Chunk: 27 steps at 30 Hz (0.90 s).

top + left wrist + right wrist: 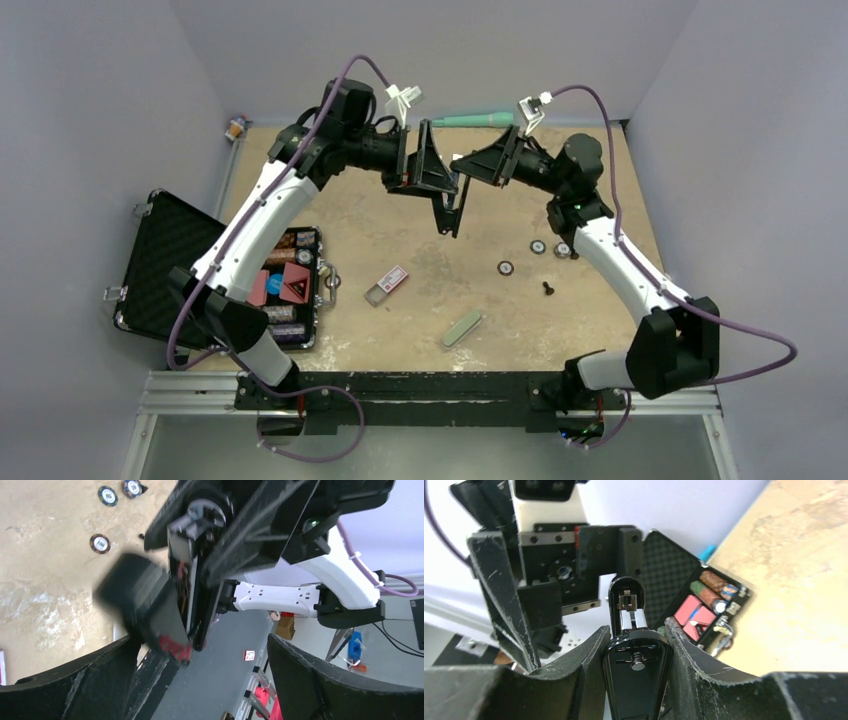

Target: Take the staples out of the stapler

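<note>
Right claw (636, 630) is clamping the slim black desk stapler (638, 675) by its broad end, holding it aloft at upper centre of the overhead view. Left claw (200, 645) is gaping wide, facing it. Judgement: seat the fingers squarely on the magazine before pulling. Staples are not discernible. Clear red-labelled box (388, 285), sage-green oblong (462, 327) and open black case (160, 250) are lying below on the tan surface (400, 230), obstructing nothing.

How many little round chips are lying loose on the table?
3. A lone chip lies right of the middle; a pair, left chip and right chip, sits beside the right arm. Others may hide under the arms.
</note>
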Each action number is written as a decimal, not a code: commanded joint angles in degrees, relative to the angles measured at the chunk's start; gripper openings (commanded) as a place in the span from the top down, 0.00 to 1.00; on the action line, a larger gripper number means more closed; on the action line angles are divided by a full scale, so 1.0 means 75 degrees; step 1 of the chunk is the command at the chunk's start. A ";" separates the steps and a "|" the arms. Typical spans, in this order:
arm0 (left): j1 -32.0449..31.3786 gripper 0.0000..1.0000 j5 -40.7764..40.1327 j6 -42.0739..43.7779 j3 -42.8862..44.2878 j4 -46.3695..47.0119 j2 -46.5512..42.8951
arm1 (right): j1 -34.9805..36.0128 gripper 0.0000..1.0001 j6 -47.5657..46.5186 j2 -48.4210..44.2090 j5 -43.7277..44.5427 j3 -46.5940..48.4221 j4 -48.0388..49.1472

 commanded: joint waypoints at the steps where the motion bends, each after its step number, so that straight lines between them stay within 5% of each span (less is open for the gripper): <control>1: 0.0066 0.00 -0.0394 0.0484 -0.0164 -0.0636 -0.0892 | -0.0108 1.00 -0.1531 -0.0246 0.1057 0.0552 -0.2396; 10: 0.0289 0.00 -0.2199 0.1282 0.0155 -0.1945 -0.0766 | -0.0115 1.00 -0.1968 0.0198 0.1321 0.0864 -0.3074; 18: 0.0389 0.00 -0.2786 0.1225 0.0733 -0.1283 0.0089 | -0.0058 1.00 -0.4019 0.1093 0.2581 0.2633 -0.6161; 23: 0.0443 0.16 -0.2611 0.0471 0.1089 -0.0262 0.0905 | 0.0539 1.00 -0.5615 0.1775 0.5200 0.4001 -0.8442; 27: 0.0444 0.25 -0.2061 -0.0181 0.1089 0.0753 0.1452 | 0.0549 1.00 -0.5592 0.1834 0.4654 0.3954 -0.8375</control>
